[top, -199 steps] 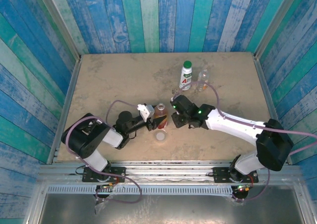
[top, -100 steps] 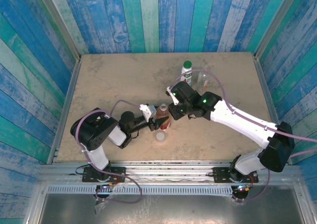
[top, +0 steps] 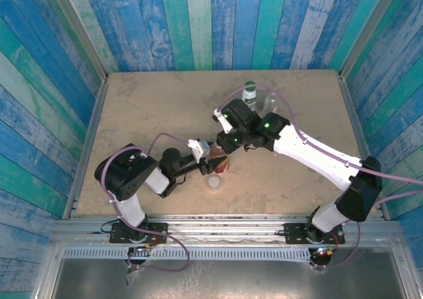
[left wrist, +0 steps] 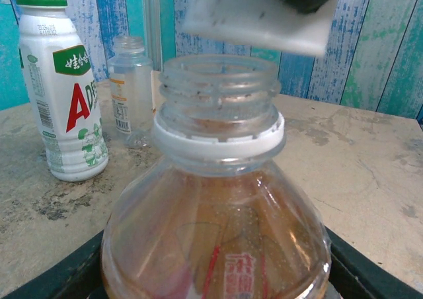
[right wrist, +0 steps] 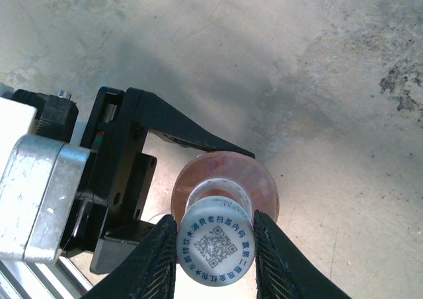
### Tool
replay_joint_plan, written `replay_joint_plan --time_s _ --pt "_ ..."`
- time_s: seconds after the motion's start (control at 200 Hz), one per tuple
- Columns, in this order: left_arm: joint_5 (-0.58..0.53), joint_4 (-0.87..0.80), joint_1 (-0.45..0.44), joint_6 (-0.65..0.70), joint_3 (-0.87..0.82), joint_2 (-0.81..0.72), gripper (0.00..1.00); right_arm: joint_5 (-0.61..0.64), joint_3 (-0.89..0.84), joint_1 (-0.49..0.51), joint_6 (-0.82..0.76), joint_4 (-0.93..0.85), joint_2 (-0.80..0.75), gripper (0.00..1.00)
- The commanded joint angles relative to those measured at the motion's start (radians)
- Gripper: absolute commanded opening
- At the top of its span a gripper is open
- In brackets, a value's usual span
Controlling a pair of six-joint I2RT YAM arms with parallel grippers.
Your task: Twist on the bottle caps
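Grippers meet at mid-table in the overhead view. The left gripper (top: 210,163) is clamped round the amber bottle (top: 220,164), which stands upright between its jaws. The right gripper (top: 223,149) hangs directly over that bottle's top. A pale round cap (top: 213,180) lies on the table (top: 145,114) just nearside of the left gripper, not touching it. Beyond the right gripper, well apart from both, stand the white bottle (top: 249,99) with its green cap (top: 250,85) on, and the clear bottle (top: 269,102) just beside it.

From the left wrist, the amber bottle sits right in the grip, its threaded neck open and uncapped. The two other bottles stand farther off to the left.

From the right wrist, looking straight down, the right fingers are pressed in on a grey cap (right wrist: 215,243) printed with a square code. It sits just over the amber bottle's neck; whether it touches I cannot tell
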Motion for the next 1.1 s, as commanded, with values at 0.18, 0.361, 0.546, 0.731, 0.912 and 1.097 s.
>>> replay_joint_plan --time_s 0.18,0.361,0.546,0.731,0.912,1.097 --pt "0.031 -0.061 -0.007 0.015 0.006 -0.002 0.6 -0.017 0.05 -0.001 -0.031 -0.062 0.059 0.32" --pt "0.037 -0.085 -0.007 0.023 0.011 -0.01 0.6 -0.023 0.083 0.004 -0.048 -0.109 0.093 0.32" --pt "0.04 -0.089 -0.007 0.025 0.012 -0.009 0.6 -0.007 0.11 0.016 -0.059 -0.164 0.123 0.32" --pt "0.042 -0.092 -0.007 0.023 0.009 -0.013 0.6 0.005 0.13 0.027 -0.062 -0.209 0.149 0.33" --pt "0.039 -0.088 -0.006 0.011 0.011 -0.011 0.6 0.025 0.123 0.042 -0.061 -0.209 0.145 0.33" --pt "0.047 -0.085 -0.007 0.004 0.018 -0.005 0.6 0.066 0.114 0.052 -0.054 -0.22 0.163 0.33"
